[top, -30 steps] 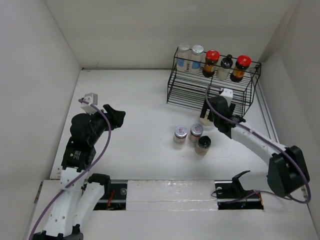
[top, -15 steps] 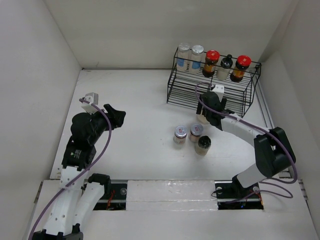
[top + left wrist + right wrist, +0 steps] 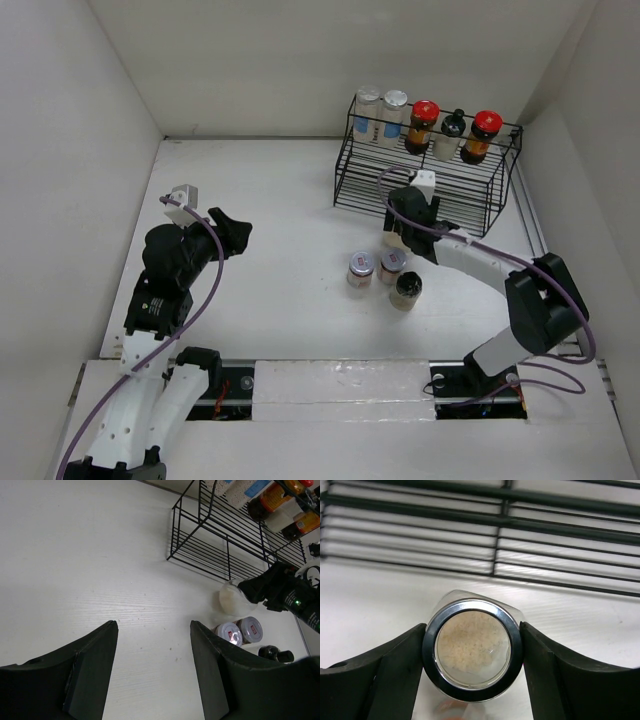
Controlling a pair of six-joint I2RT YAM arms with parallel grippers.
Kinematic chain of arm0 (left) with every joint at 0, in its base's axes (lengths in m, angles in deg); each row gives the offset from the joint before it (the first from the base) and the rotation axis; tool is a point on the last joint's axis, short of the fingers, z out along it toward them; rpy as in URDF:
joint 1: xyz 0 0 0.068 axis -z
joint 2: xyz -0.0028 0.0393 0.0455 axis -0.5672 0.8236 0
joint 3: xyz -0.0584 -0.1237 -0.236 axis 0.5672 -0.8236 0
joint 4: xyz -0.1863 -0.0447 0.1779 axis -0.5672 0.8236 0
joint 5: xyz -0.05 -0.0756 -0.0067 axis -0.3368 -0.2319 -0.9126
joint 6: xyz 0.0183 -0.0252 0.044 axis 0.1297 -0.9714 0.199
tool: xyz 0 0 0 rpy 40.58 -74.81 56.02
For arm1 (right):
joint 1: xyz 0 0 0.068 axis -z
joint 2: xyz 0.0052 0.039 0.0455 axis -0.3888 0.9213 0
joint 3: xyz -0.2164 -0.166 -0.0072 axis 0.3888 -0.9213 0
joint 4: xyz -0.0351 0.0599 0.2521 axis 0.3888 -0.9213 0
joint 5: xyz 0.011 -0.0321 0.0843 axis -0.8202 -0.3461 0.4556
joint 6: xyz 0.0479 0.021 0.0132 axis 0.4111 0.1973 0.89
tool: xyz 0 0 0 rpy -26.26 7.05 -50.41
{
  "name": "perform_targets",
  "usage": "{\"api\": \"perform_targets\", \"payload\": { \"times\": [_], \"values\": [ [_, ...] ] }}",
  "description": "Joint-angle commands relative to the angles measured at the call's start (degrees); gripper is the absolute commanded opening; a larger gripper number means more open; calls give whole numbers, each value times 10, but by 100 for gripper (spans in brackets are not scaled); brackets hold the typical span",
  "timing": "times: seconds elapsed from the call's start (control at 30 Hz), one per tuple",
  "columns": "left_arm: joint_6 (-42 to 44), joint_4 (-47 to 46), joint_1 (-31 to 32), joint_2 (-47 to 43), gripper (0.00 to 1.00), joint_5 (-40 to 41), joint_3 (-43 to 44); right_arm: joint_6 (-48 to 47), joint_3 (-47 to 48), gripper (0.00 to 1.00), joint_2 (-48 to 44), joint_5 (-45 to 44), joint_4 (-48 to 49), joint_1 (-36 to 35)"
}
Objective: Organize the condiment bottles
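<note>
Five bottles stand in a row on the top shelf of the rack [image 3: 430, 190]: a pair of silver-lidded jars [image 3: 368, 108] at the left end, then two red-lidded bottles [image 3: 423, 125] with a black-capped bottle [image 3: 452, 128] between them. That share of the job looks done, roughly half

Four are left. The right tool [image 3: 472, 650] is closed on the pale jar [image 3: 470, 655], one finger pressed to each side of its silver rim, just in front of the rack's lower shelves; whether its base touches the surface [image 3: 270, 190] I cannot tell. Two small jars [image 3: 360, 268] sit side by side near it, a dark jar [image 3: 406, 290] just beside them, all untouched

The left tool [image 3: 152, 670] gapes wide and holds nothing, well apart from every bottle
</note>
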Motion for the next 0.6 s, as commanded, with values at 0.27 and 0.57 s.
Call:
{"api": "perform_targets", "payload": {
  "times": [0.27, 0.57],
  "values": [
    [8, -20, -3, -4, 56, -4, 9, -73, 116, 54, -104, 44, 39, -110],
    [8, -20, -3, -4, 56, 1, 9, -135, 298, 54, -22, 91, 44, -90]
  ]
}}
